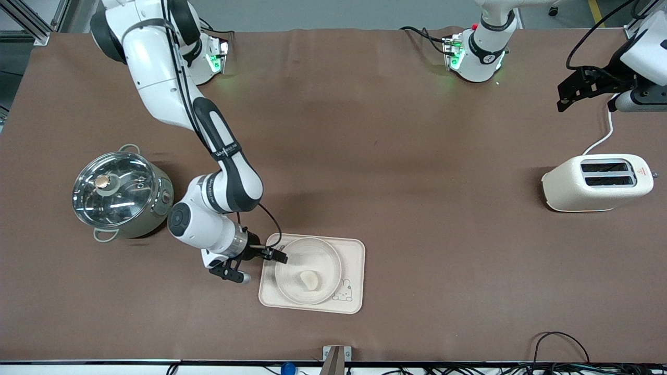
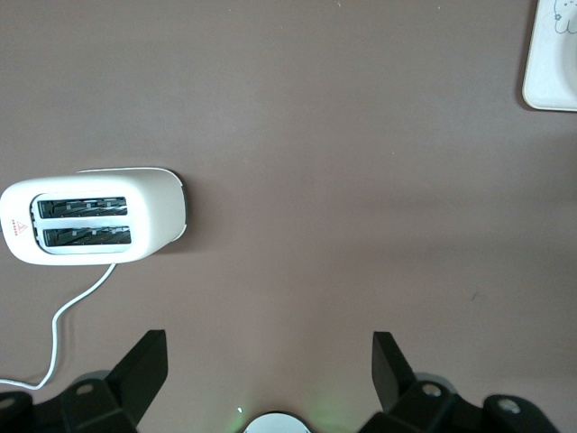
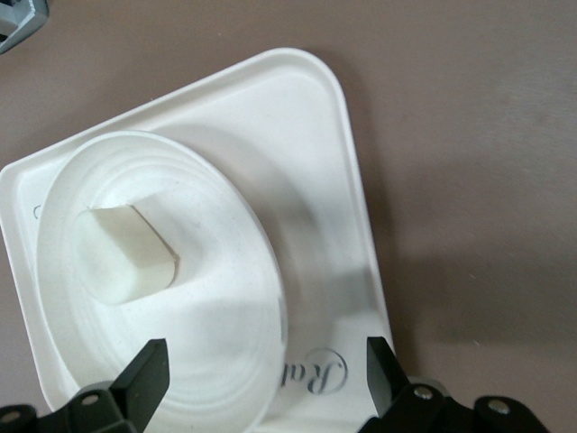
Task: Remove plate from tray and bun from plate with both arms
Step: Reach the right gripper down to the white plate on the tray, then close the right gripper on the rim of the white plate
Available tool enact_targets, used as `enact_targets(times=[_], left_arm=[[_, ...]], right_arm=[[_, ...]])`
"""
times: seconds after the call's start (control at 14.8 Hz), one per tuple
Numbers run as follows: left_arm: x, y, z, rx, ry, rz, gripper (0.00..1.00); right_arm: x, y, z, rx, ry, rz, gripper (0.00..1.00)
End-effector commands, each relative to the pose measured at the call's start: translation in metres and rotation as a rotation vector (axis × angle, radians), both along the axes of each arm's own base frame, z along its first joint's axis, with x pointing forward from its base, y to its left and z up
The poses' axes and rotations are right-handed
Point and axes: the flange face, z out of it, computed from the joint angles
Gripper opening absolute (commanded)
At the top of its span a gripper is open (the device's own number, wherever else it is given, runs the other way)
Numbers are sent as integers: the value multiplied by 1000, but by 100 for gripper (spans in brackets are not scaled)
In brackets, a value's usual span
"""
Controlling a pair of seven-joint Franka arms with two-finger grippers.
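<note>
The round cream-white plate [image 1: 292,294] sits on the rectangular cream tray [image 1: 354,255], near the front edge of the table. The pale bun [image 1: 309,280] lies in the plate. My right gripper [image 1: 279,255] is open at the plate's rim on the side toward the right arm's end of the table. In the right wrist view the plate [image 3: 225,216] holds the bun [image 3: 126,253], and the open right gripper [image 3: 264,374] has its jaws either side of the plate's rim over the tray [image 3: 334,162]. My left gripper [image 1: 563,101] waits open, above the table near the toaster; it also shows in the left wrist view [image 2: 270,361].
A steel pot with a glass lid [image 1: 120,195] stands beside the right arm's elbow. A cream toaster [image 1: 599,182] with a white cord stands toward the left arm's end; it also shows in the left wrist view [image 2: 95,216], as does a tray corner [image 2: 554,63].
</note>
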Motion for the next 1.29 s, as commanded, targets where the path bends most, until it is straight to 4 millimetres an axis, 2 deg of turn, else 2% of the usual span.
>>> enact_targets(times=[0.0, 0.2, 0.27, 0.34, 0.41, 0.47, 0.54, 0.81, 0.95, 1.02, 1.22], left_arm=[[1, -2, 5, -20, 1, -19, 100], [1, 0, 4, -18, 2, -19, 100], [1, 2, 4, -18, 2, -16, 100], [1, 2, 4, -18, 2, -18, 100], [1, 2, 4, -18, 2, -18, 100], [1, 1, 4, -18, 2, -18, 100], [2, 3, 4, -17, 2, -13, 100], [2, 3, 4, -17, 2, -14, 100], [7, 0, 2, -19, 5, -5, 100], [13, 1, 3, -22, 0, -5, 100], [20, -2, 8, -26, -13, -7, 100]], right_arm=[[13, -1, -8, 17, -22, -21, 85], [14, -1, -21, 6, -33, -20, 68], [15, 0, -24, 4, -38, -8, 59], [16, 0, -25, 2, -42, 1, 47], [15, 0, -29, 1, -41, 5, 31], [16, -1, -28, 2, -43, 4, 8], [16, 0, -27, 2, -44, 5, 0], [19, -7, -22, 18, -46, 2, 0], [18, -3, -4, 60, -72, 60, 0], [8, -2, -4, 61, -62, 98, 0], [-48, 9, -8, 51, -21, 172, 0]])
